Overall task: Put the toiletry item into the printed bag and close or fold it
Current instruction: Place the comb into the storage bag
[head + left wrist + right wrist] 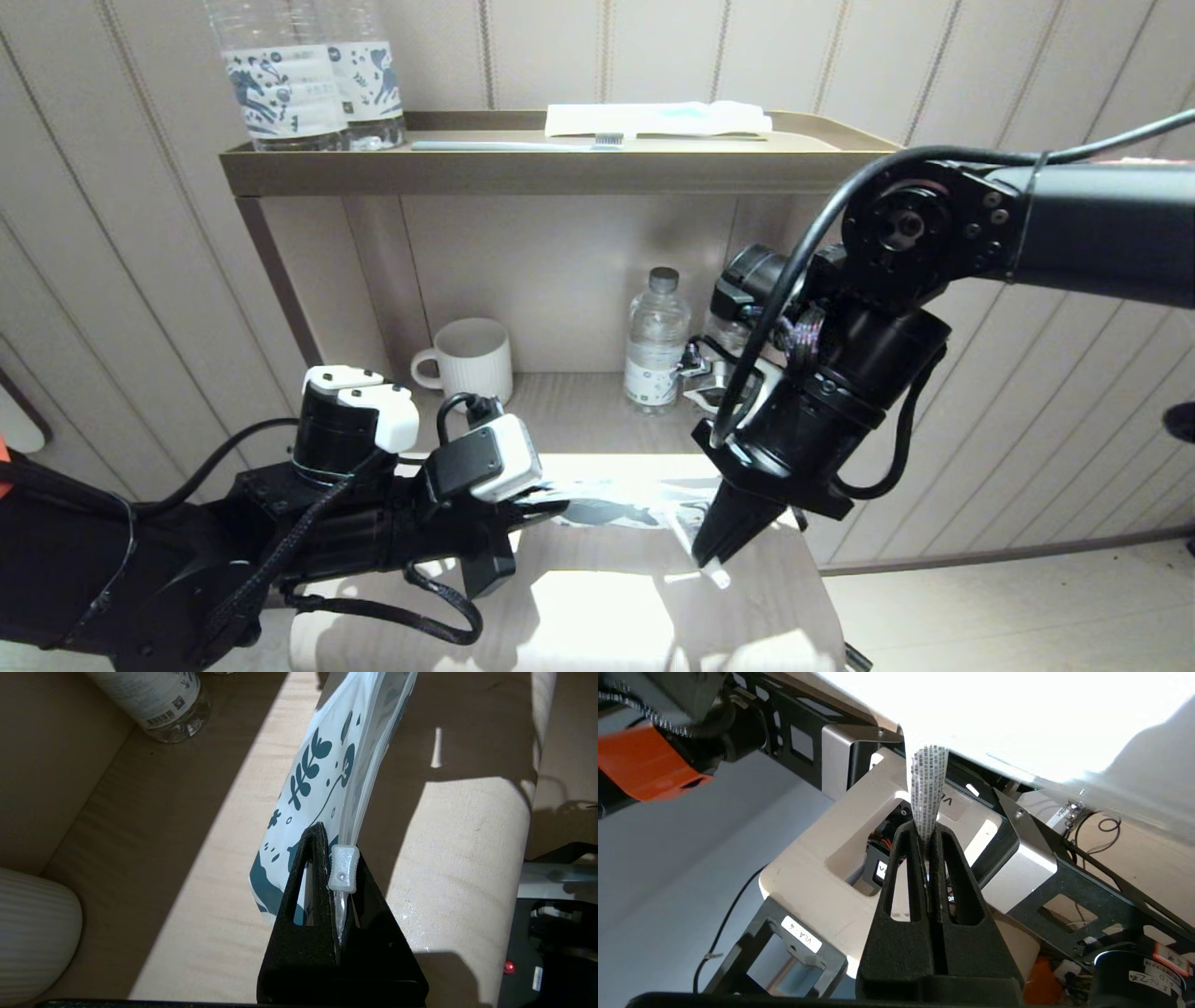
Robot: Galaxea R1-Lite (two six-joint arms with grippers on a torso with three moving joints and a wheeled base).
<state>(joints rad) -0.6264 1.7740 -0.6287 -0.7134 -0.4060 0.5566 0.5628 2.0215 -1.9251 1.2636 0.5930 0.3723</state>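
Pinched shut, our left gripper [334, 877] holds the printed bag [322, 779] at its slider end, at about 8 o'clock on the lower table [607, 607] in the head view. Our right gripper [714, 551] is clamped on the toiletry item [928, 793], pointing down at 5 o'clock, just beside the bag's far end. We judge both light: the bag soft, floppy and slick, best held at its stiffer zip edge; the item thin, flat and bendy, best nipped near one end so the free tip can enter the mouth.
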